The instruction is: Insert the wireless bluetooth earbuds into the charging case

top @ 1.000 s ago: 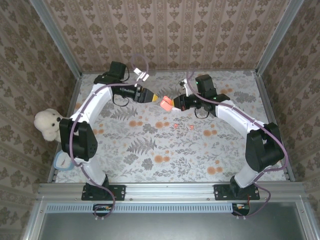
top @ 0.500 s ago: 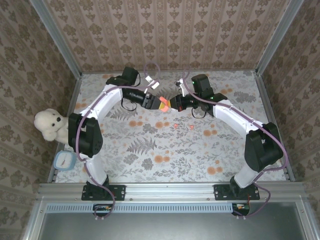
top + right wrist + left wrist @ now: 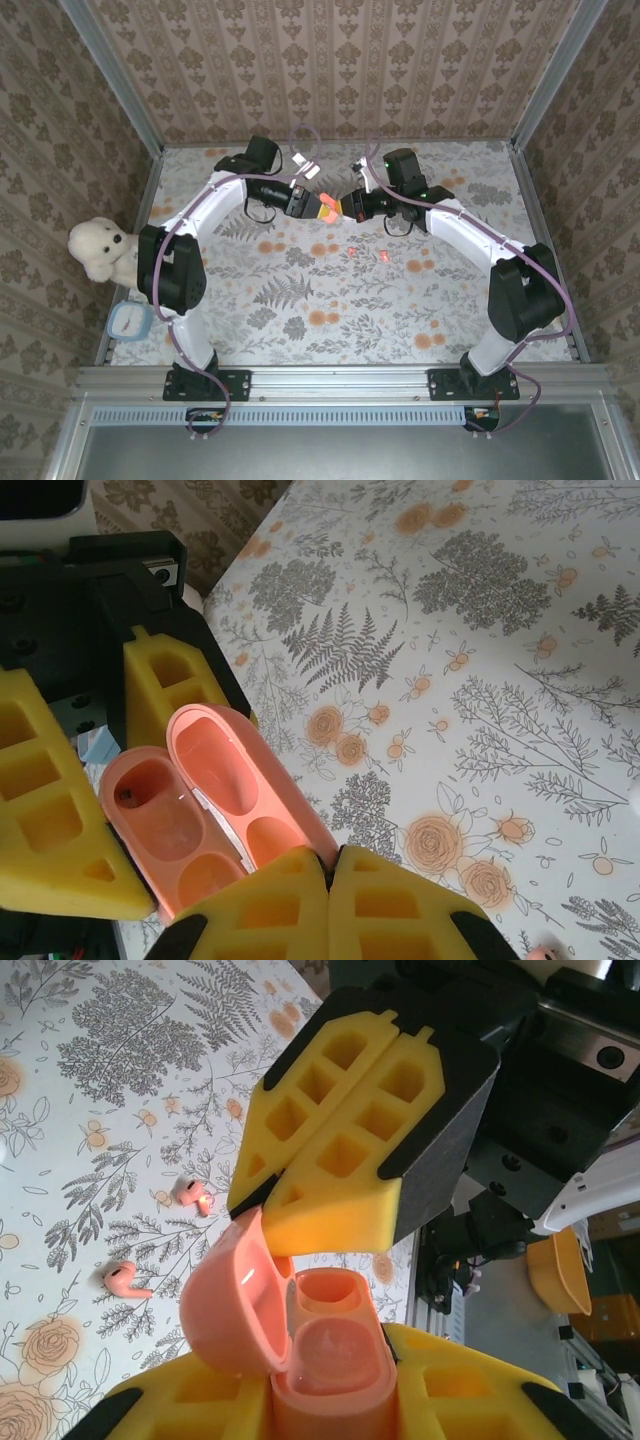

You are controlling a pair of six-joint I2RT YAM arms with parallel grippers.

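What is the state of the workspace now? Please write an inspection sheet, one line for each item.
Surface: floral table, flat, with two buds lying on it.
Job's things: charging case held above the table, its lid open, its wells apparently empty; two red-orange earbuds loose on the table, apart from each other.
Clutter: teddy bear and blue-rimmed container at the left edge.
Grippers: left gripper shut on the case body; right gripper shut, fingertips against the open lid.
Cables: purple cables run along both arms, with a loop near the left wrist.
Surroundings: patterned walls; metal rail at the near edge.
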